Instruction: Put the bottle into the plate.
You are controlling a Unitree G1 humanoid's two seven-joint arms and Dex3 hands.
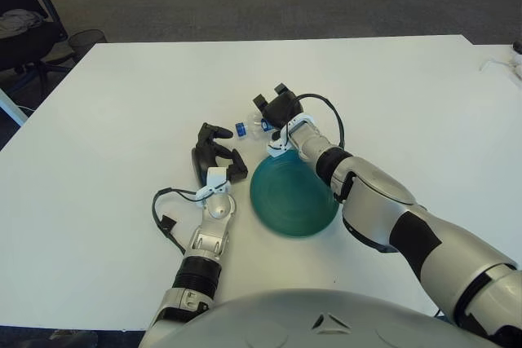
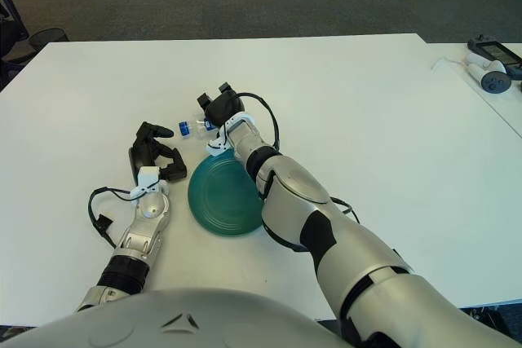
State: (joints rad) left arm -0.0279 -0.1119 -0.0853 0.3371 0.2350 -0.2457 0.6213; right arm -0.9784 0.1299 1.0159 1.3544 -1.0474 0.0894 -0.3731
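Bright, even light from overhead; the white worktop (image 1: 391,87) shows only faint, soft shadows under the arms. No glare; everything is sharp.

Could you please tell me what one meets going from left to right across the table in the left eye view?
Black cable → left hand, nearly closed → bottle, lying down with its blue cap leftward → right hand closed on the bottle. The teal plate sits nearer, below the right hand.

The right hand (image 2: 217,108) closes over a small clear plastic bottle with a blue cap (image 2: 192,127), just beyond the round teal plate (image 2: 222,199). The left hand (image 2: 151,152) shows left of the plate, on the white table (image 2: 342,95).
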